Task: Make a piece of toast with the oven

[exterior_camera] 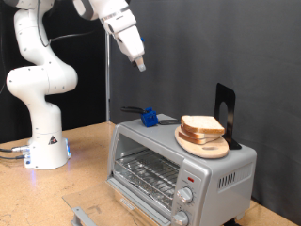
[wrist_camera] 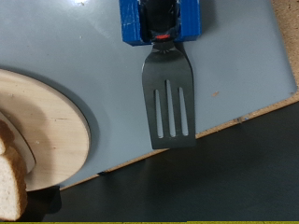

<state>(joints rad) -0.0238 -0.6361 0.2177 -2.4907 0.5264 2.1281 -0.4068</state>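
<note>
The white, smooth, jointed robot arm (exterior_camera: 42,80) stands on the wooden table (exterior_camera: 56,188) at the exterior view's left, and its upper part reaches over towards the right. The boxy silver-grey metal toaster oven (exterior_camera: 202,169) sits on the table at the right; its glass door (exterior_camera: 132,205) hangs open at the front, the thin wire rack (exterior_camera: 149,173) shows inside, and two round knobs (exterior_camera: 187,198) are on its front panel. On the flat oven roof, at the right side, lies a round pale wooden board (exterior_camera: 209,147) with a pile of pale bread slices with tan-brown crust (exterior_camera: 201,126) on it; a single separate slice I cannot pick out. Behind the board stands a black flat upright plate (exterior_camera: 225,111). To the left of the board, on the same roof, lies a black slotted spatula (wrist_camera: 169,98) with its handle in a blue blocky holder (wrist_camera: 159,23). The white narrow gripper (exterior_camera: 141,66) hangs in the air above the oven roof, well apart from the spatula and touching nothing. Its fingers hold nothing, but how far they are open I cannot tell.
</note>
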